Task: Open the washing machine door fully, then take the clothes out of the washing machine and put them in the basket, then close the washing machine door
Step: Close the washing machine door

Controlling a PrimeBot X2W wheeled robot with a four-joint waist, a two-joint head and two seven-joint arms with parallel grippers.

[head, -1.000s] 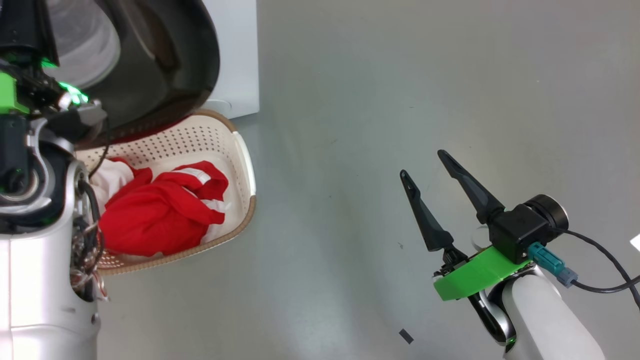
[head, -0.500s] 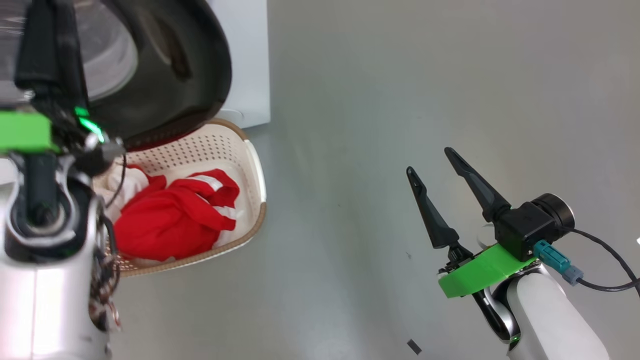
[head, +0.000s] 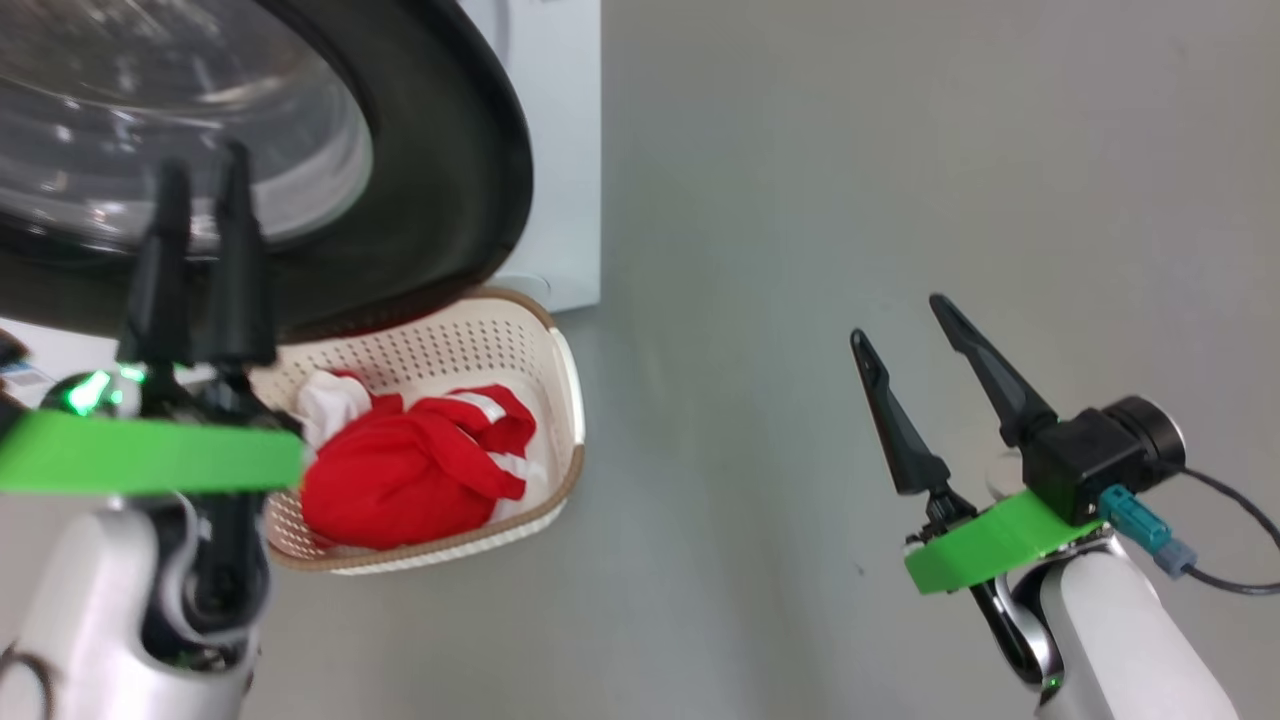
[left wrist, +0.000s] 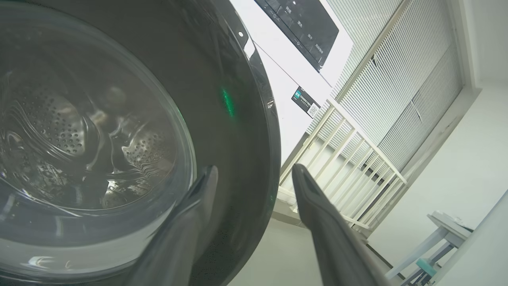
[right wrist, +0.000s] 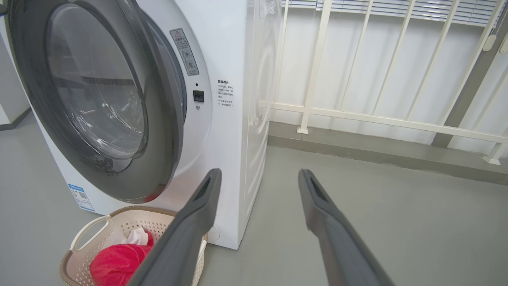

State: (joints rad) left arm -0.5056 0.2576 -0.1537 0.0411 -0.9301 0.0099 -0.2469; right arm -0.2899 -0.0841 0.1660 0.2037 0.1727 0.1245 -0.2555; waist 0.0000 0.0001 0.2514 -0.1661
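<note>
The washing machine door, a black rim around bulging glass, stands swung partway out from the white washing machine. My left gripper is open in front of the glass. In the left wrist view this gripper holds nothing, and the edge of the door's rim shows behind the gap. The red and white clothes lie in the cream basket on the floor under the door. My right gripper is open and empty over bare floor to the right. In the right wrist view, the door, basket and clothes are at the left.
A grey floor spreads to the right of the machine. Behind it, a white railing runs along the wall under blinds. In the left wrist view, a pale table is far off. A black cable trails from my right wrist.
My left gripper has opened and now points up in front of the door's glass. The head camera has shifted, so the door looms larger. My right arm has risen a little.
</note>
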